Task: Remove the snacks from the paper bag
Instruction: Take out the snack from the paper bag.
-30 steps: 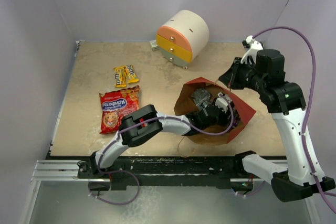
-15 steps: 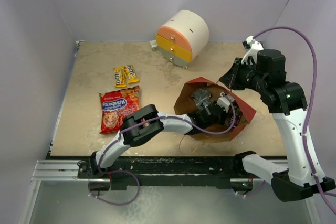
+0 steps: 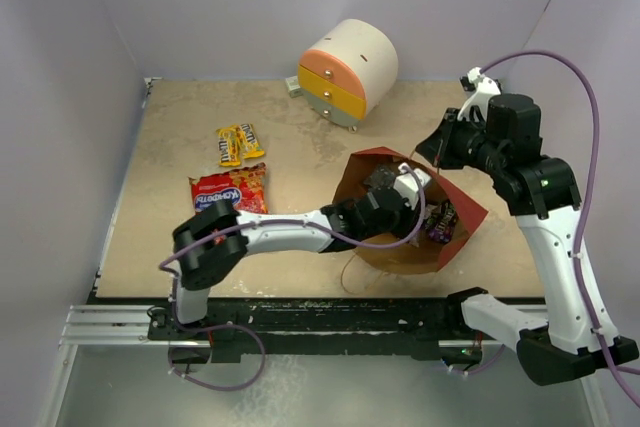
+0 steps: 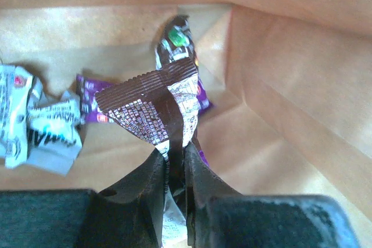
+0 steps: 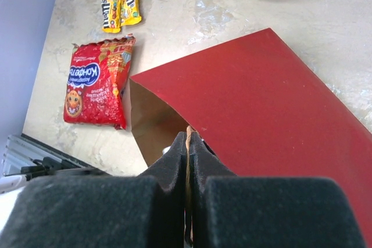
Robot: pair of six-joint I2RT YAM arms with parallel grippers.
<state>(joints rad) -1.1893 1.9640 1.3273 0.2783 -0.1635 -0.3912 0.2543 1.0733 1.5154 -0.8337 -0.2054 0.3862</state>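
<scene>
Pinching brown candy packet [image 4: 154, 114] by its middle with left end effector [image 4: 176, 158], inside paper bag [image 3: 465, 212]. Clamping bag handle with right end effector [image 5: 188, 143], likely to hold mouth open for access.

Round white cabinet [image 3: 362, 55], orange and yellow drawers [image 3: 330, 85], at far edge of beige mottled tabletop [image 3: 180, 137]

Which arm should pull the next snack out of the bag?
Left: the left gripper is inside the paper bag, pinching a brown candy packet. The right gripper is clamped on the bag's handle.
</scene>
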